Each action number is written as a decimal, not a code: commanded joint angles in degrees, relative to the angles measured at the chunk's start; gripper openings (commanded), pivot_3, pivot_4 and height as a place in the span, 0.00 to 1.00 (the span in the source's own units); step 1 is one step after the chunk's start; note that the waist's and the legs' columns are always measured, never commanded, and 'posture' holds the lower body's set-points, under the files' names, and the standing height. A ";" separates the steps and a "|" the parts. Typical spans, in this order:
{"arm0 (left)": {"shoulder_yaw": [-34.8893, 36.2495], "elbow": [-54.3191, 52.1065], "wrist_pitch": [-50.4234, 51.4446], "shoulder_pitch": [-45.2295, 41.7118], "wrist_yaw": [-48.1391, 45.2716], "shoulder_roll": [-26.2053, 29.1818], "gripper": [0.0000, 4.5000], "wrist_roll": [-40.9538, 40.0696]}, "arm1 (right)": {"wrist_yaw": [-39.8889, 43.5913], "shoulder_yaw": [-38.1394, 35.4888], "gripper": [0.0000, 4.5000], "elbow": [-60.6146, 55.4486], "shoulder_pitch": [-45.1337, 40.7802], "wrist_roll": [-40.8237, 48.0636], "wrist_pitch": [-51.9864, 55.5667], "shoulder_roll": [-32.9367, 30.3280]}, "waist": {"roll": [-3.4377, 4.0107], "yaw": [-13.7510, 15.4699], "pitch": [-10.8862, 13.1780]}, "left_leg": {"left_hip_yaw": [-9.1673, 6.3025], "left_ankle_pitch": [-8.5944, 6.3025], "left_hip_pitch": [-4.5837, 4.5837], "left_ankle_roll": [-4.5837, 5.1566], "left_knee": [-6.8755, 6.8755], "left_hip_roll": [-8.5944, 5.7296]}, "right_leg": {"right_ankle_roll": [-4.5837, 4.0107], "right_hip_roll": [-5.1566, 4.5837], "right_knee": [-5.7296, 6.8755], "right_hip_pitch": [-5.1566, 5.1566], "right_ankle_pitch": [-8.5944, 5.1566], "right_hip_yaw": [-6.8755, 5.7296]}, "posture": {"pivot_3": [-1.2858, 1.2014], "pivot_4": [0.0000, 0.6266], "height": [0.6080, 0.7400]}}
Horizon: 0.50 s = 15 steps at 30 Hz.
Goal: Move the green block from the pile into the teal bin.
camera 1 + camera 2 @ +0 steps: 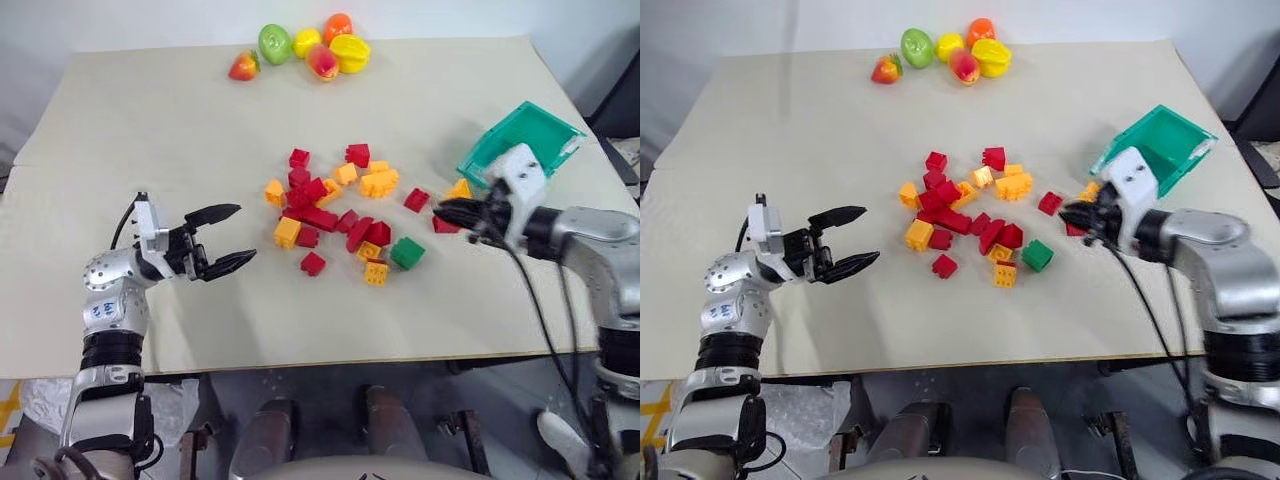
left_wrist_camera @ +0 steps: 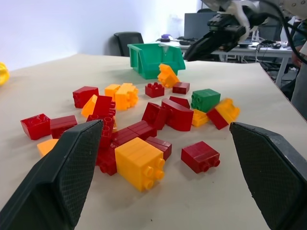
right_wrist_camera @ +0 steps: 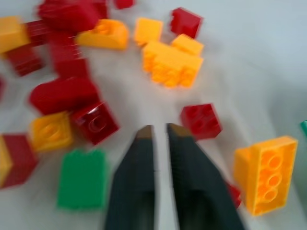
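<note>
The green block (image 1: 407,252) lies on the near right fringe of the pile (image 1: 330,205) of red, orange and yellow bricks, just clear of a red one. The teal bin (image 1: 522,140) sits at the table's right edge, past the pile. My right gripper (image 1: 441,212) hovers between the bin and the pile, pointing left at the bricks. In the right wrist view its fingers (image 3: 139,163) stand a narrow gap apart with nothing between them, and the green block (image 3: 82,178) lies beside them. My left gripper (image 1: 225,238) is wide open left of the pile, empty.
A cluster of toy fruits (image 1: 310,50) lies at the table's far edge. An orange brick (image 1: 460,188) rests just in front of the bin. The table's front edge (image 1: 330,360) runs close below the arms.
</note>
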 commanded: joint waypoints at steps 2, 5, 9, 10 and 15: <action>0.45 0.56 -0.65 -0.86 -1.91 0.43 1.00 -0.50 | 10.92 -4.38 0.52 2.21 6.41 1.51 -6.48 -8.76 | -0.05 0.12 0.01 | 0.01 -0.04 0.00 0.05 0.01 0.00 | 0.04 0.04 -0.19 0.10 0.02 -0.05 | 0.52 0.24 1.00; 0.54 0.78 -0.44 -0.90 -2.61 0.46 1.00 -0.61 | 12.75 -6.31 0.73 2.87 10.29 1.38 -8.56 -11.16 | -0.06 0.01 0.02 | 0.03 -0.05 -0.01 0.07 0.02 0.01 | 0.09 0.00 -0.23 0.11 0.05 -0.05 | 0.52 0.24 1.00; 0.87 0.67 -0.11 -0.72 -3.29 0.71 1.00 -0.86 | 15.21 -8.53 0.99 2.18 14.83 1.19 -10.73 -14.01 | -0.05 0.02 0.02 | 0.12 -0.04 0.01 0.06 0.04 0.03 | 0.10 -0.01 -0.22 0.07 0.06 0.00 | 0.52 0.24 1.00; 0.94 0.65 -0.02 -0.68 -3.39 0.76 1.00 -0.90 | 15.40 -8.79 0.99 2.12 15.28 1.21 -11.02 -14.41 | -0.05 0.06 0.02 | 0.12 -0.04 0.01 0.05 0.07 0.04 | 0.10 0.00 -0.24 0.07 0.06 0.00 | 0.52 0.24 1.00; 1.19 0.57 -0.06 -0.65 -3.48 0.96 1.00 -0.79 | 13.31 -8.37 0.99 -0.97 14.38 2.08 -9.79 -13.78 | -0.05 0.10 0.02 | 0.12 -0.04 0.01 0.05 0.15 0.08 | 0.10 -0.05 -0.29 0.07 0.06 0.02 | 0.52 0.24 1.00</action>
